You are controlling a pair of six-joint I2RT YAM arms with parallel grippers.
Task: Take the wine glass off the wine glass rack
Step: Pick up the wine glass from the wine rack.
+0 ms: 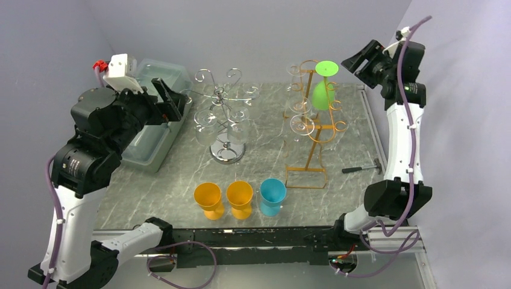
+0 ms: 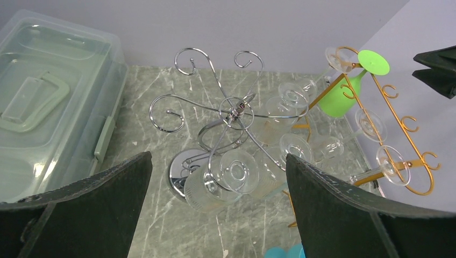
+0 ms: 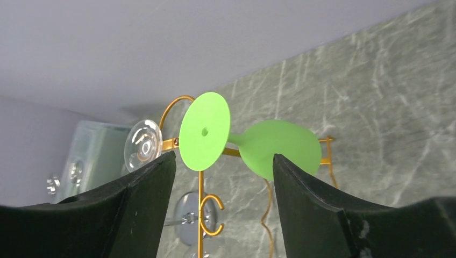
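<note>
lidded clear bin point(image 1: 164, 73): left | orange cup point(image 1: 208, 200), second orange cup point(image 1: 240, 198), blue cup point(image 1: 272, 195): upright row | hammer point(image 1: 361, 168): right

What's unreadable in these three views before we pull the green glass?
Top external: count of clear glasses on the silver rack; transparent, overlapping.
Right wrist: how the green wine glass seats on the gold rack; its foot covers the rail there.
Right wrist: gold rack's base, cut off by the bottom edge.
Left wrist: blue cup, mostly cut off by the bottom edge.
Plastic bin contents: cloudy lid, left wrist and top external.
</note>
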